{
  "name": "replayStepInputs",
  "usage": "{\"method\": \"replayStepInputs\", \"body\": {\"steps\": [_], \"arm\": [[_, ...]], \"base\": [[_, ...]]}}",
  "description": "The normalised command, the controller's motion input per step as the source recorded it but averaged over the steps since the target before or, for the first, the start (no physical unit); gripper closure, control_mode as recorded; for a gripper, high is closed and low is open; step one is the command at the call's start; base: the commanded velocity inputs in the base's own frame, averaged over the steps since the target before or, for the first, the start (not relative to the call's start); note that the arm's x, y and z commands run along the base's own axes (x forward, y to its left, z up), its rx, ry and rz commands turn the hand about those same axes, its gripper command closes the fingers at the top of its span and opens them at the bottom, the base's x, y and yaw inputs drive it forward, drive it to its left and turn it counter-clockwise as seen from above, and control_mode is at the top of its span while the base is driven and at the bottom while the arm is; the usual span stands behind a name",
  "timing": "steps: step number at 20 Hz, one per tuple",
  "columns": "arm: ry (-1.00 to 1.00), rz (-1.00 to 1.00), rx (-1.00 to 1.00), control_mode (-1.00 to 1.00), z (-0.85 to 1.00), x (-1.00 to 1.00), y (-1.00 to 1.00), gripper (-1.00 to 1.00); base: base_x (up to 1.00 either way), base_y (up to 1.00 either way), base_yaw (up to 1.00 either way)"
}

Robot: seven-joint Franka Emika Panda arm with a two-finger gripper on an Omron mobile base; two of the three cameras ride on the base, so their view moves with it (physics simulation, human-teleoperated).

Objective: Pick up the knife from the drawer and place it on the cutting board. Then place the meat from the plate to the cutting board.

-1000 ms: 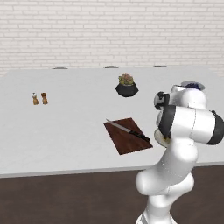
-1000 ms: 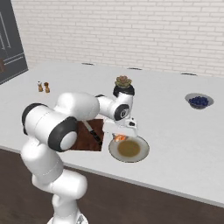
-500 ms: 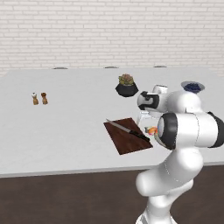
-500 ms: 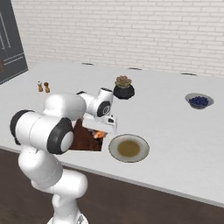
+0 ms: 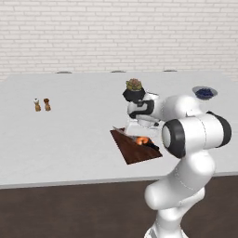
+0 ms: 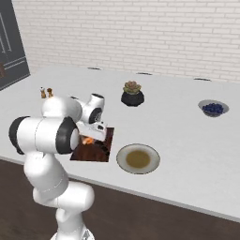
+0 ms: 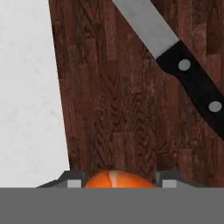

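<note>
The gripper (image 7: 117, 181) holds the meat (image 7: 116, 179) over the cutting board (image 7: 127, 109) on the big white counter (image 5: 69, 135), by a white brick wall (image 5: 116, 32).

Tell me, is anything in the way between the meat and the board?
Nothing visible. The gripper holds the meat right above bare wood of the board. The knife lies off to one side.

The knife (image 7: 175, 57) runs off the hand view's top and right edges. The meat (image 7: 116, 179) is cut by the bottom band, and the arm covers part of the cutting board (image 6: 101, 150).
</note>
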Motion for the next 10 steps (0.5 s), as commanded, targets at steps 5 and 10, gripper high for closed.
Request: {"method": "replayStepInputs", "body": {"steps": [5,10], "arm": [[0.00,-0.02,-0.03,-1.00,-0.51,0.48,0.39,1.00],[0.00,-0.02,-0.04,-1.00,-0.52,0.13,0.08,1.00]], "base": [[0.00,0.00,0.00],[0.00,0.00,0.00]]}}
